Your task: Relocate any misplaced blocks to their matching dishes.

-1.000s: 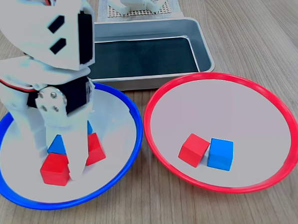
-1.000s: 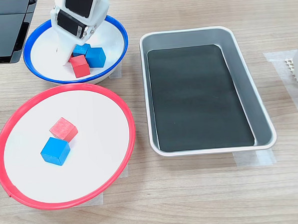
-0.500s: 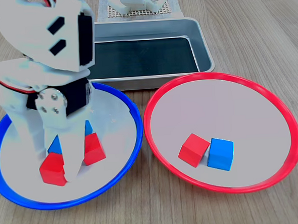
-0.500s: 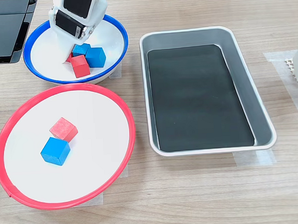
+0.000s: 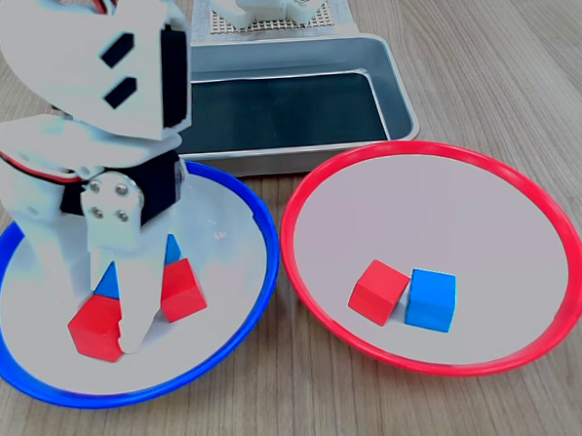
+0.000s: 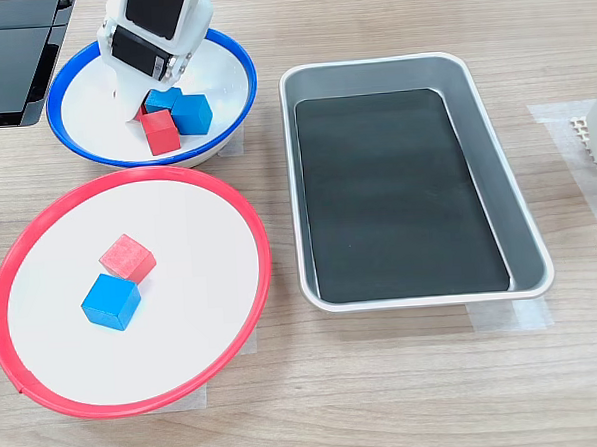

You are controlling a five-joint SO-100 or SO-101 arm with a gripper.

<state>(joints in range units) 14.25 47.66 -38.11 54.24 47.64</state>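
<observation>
In the blue-rimmed dish (image 5: pixel 240 323), first exterior view's left, the gripper (image 5: pixel 106 311) has narrowed around a red block (image 5: pixel 94 331), nudging it left, so pickup looks imminent.

Three small matte red cubes show: two (image 5: pixel 95 329) (image 5: pixel 182 289) in the blue-rimmed round plate (image 5: pixel 239 313), one (image 5: pixel 378 291) in the red-rimmed round plate (image 5: pixel 532 347). Three blue cubes (image 6: pixel 192 113) (image 6: pixel 161 99) (image 6: pixel 110 300), two plates, one rectangular metal tray (image 6: pixel 499 183).

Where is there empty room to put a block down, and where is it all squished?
Roomy: the metal tray holds nothing, and most of the red-rimmed dish is bare around its red block and blue block. Squished: the blue-rimmed dish, where the gripper stands among clustered blocks.
</observation>
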